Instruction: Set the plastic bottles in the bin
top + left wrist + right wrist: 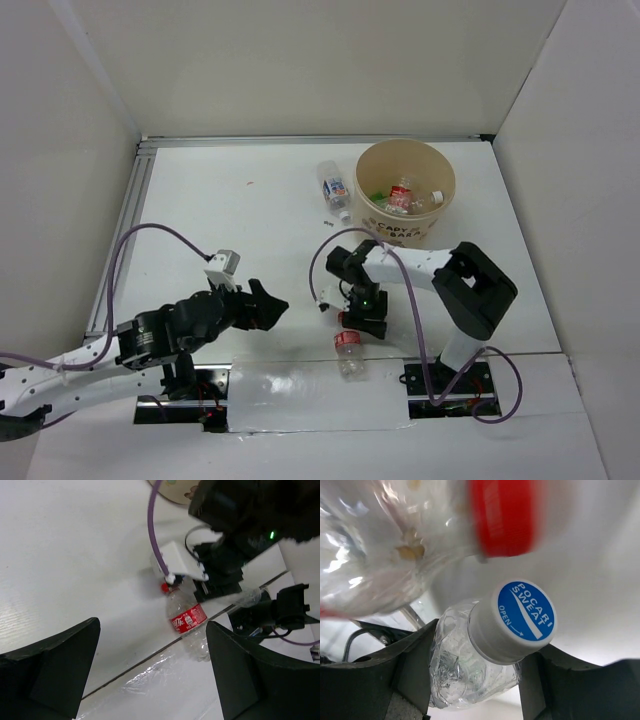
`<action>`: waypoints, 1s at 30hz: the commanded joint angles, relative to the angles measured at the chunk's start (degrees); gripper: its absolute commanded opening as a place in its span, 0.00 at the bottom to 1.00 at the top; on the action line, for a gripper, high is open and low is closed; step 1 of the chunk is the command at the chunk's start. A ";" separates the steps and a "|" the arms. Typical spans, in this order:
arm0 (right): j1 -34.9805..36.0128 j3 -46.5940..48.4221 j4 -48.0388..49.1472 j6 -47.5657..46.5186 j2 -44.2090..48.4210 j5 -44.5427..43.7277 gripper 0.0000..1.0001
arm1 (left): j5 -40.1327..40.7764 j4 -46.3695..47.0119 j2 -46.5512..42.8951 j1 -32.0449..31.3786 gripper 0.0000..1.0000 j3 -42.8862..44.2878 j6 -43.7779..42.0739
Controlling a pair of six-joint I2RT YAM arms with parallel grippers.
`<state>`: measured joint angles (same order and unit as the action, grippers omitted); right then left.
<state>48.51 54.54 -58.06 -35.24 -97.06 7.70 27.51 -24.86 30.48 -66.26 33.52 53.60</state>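
The cream bin (405, 232) stands at the back right with several bottles (405, 197) inside. A blue-white labelled bottle (336, 190) lies on the table left of the bin. A clear bottle with a red label and red cap (349, 352) lies near the front; it also shows in the left wrist view (187, 621). My right gripper (364, 318) points down just behind it, shut on a crushed clear bottle (465, 665) with a white and blue cap (512, 620). The red cap (505, 515) is close above it. My left gripper (268, 305) is open and empty (155, 680), left of the red-label bottle.
White walls close in the table on the left, back and right. A shiny taped strip (300, 385) runs along the front between the arm bases. The right arm's purple cable (325, 250) loops over the middle of the table.
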 commanded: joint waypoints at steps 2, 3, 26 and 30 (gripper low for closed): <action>-3.86 16.31 -4.41 -6.30 1.61 11.17 0.09 | -7.00 6.40 0.19 -0.27 1.00 -1.79 -5.79; -5.26 20.04 -6.34 -7.37 1.61 13.11 0.09 | -8.16 7.10 0.72 -0.27 1.00 -2.31 -6.31; -29.58 65.88 17.28 4.48 3.72 11.54 0.06 | -12.48 15.81 29.53 -2.47 1.00 6.73 -8.17; -35.05 62.19 15.70 3.87 3.72 11.54 0.10 | -11.42 15.02 34.11 -3.00 1.00 10.59 -7.02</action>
<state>16.51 119.77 -46.68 -32.18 -94.13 21.87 14.59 -11.90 62.26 -68.84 39.99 45.87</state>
